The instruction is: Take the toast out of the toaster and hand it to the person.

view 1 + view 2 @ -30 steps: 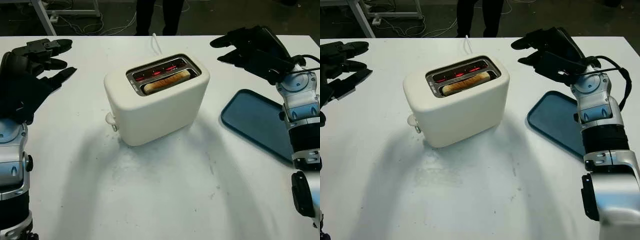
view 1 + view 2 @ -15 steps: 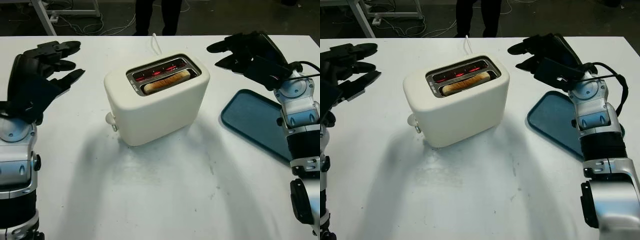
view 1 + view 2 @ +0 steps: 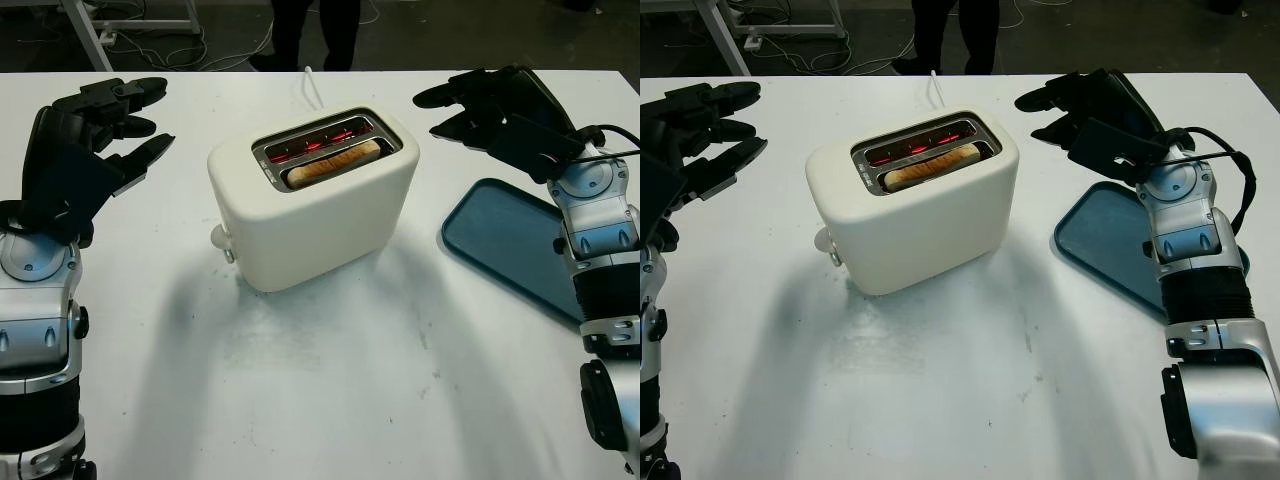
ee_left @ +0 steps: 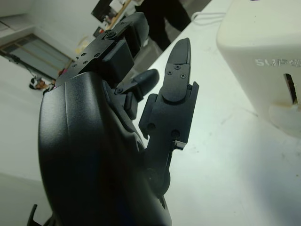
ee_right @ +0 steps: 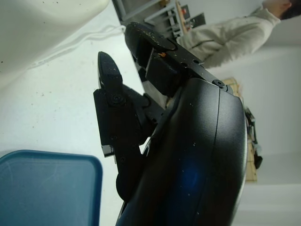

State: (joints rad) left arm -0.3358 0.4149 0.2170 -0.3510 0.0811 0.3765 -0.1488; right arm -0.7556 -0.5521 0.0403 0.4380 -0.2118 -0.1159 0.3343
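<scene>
while the toast sits low in the toaster's near slot, long axis running between the hands, the open right hand hovers nearer than the open left hand.

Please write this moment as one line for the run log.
toast: in toaster slot | left hand: open, left of toaster | right hand: open, right of toaster | handover: not started

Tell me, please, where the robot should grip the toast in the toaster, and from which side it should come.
Probably from straight above: only the top edge of the toast shows, inside the slot nearer the robot. Pinch that edge across its thin faces. The open right hand hovers closer than the open left hand.
</scene>
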